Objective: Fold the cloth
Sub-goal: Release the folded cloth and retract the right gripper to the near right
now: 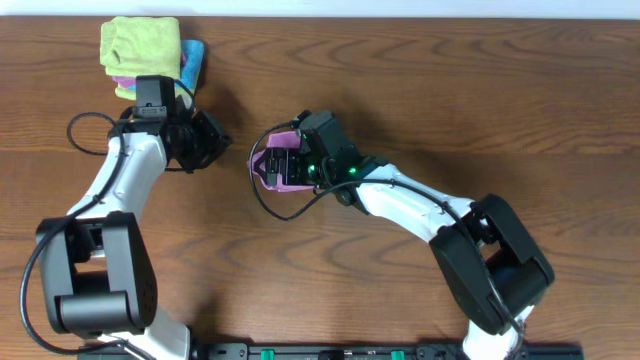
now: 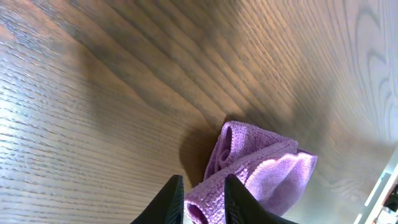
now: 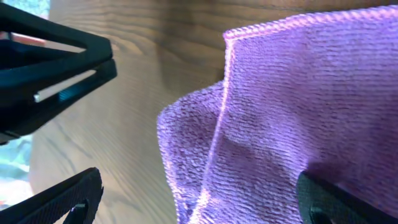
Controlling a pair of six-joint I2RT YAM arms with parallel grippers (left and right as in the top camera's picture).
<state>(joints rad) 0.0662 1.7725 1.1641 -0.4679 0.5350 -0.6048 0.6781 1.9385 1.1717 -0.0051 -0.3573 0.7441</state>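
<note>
The lilac-purple cloth (image 1: 270, 163) lies bunched and partly folded on the wooden table, left of centre. My right gripper (image 1: 284, 166) hovers directly over it. In the right wrist view its jaws are wide open (image 3: 202, 199), with the cloth (image 3: 298, 106) lying loose between them and a folded edge running down the middle. My left gripper (image 1: 212, 140) stays a short way left of the cloth, not touching it. In the left wrist view its fingers stand a narrow gap apart (image 2: 204, 199), and the cloth (image 2: 267, 168) shows beyond them.
A stack of folded cloths sits at the far left: a lime-green one (image 1: 140, 45) on top, with a bright blue one (image 1: 192, 58) and a pink edge under it. The left arm's cable loops over the table nearby.
</note>
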